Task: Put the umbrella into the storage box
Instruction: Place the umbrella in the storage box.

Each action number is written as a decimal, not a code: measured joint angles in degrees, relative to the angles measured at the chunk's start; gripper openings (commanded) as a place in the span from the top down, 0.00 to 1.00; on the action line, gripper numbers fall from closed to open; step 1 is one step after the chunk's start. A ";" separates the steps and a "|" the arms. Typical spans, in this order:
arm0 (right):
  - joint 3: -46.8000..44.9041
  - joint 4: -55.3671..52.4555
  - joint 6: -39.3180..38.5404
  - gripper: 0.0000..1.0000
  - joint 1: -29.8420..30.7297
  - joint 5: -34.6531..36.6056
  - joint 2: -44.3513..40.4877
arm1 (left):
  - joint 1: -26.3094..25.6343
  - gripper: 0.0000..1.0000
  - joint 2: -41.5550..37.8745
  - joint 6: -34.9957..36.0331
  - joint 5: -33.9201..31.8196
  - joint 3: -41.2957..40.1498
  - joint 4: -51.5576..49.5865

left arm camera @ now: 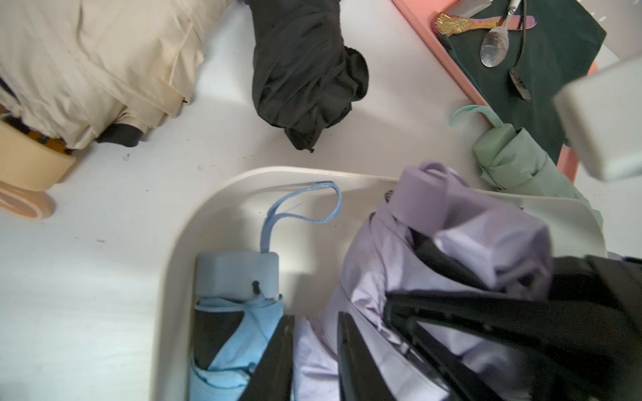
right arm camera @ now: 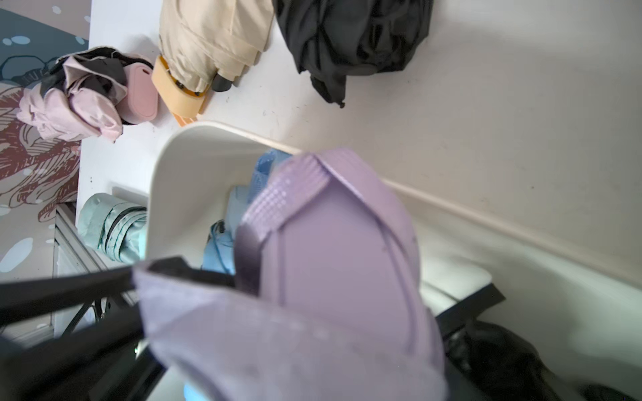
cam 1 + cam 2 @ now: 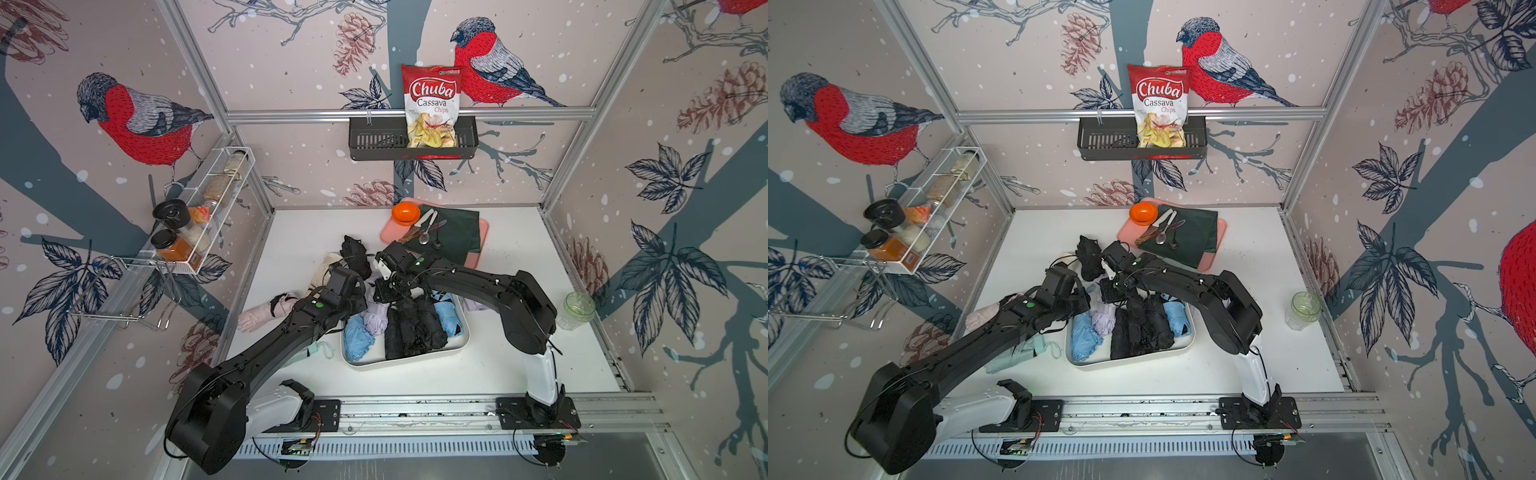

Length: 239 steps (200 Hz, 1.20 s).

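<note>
Both arms meet over the far end of the storage box — the cream bin in the middle of the table. The lilac umbrella is the one I have in hand. Its body lies inside the box between a light-blue umbrella and the black umbrellas, and its handle end reaches the rim of the far wall.

In the left wrist view, the left gripper has its fingers drawn narrow, with lilac cloth pinched between them. The right gripper is narrow too, nipping the canopy close to the handle — that handle fills much of the right wrist view.

Outside the box, on the tabletop, I see a black umbrella, a beige umbrella and a pink umbrella. A mint-green umbrella lies just beside the box wall. The pink tray sits farther back, apart from the box.
</note>
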 measured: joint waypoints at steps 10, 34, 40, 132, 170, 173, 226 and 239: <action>0.96 -1.31 -0.37 0.82 0.00 0.02 -0.22 | 0.39 0.77 -0.04 0.00 -0.24 -0.31 0.07; 3.13 -3.82 -1.44 0.82 0.02 -0.20 -0.33 | 1.33 0.79 -0.11 -0.02 -0.35 -1.40 1.29; 3.69 -4.55 -1.62 0.82 0.02 -0.39 -0.26 | 1.55 0.79 -0.11 -0.02 -0.35 -1.70 1.68; 14.49 -17.33 -5.77 0.81 2.67 -2.16 6.03 | 2.93 0.81 1.75 -0.02 1.14 -3.13 5.70; 17.77 -23.52 -7.30 0.79 2.89 -1.92 7.72 | 3.41 0.86 3.19 0.00 1.18 -3.15 7.15; 18.10 -24.06 -7.43 0.79 2.91 -1.92 7.87 | 3.45 0.86 3.39 0.00 1.22 -3.15 7.19; 23.39 -30.77 -9.11 0.79 2.99 -1.64 8.59 | 4.07 0.89 7.02 0.00 2.45 -2.84 8.48; 23.08 -31.26 -9.11 0.79 3.04 -1.68 8.59 | 4.13 0.89 7.43 -0.02 2.47 -2.67 8.59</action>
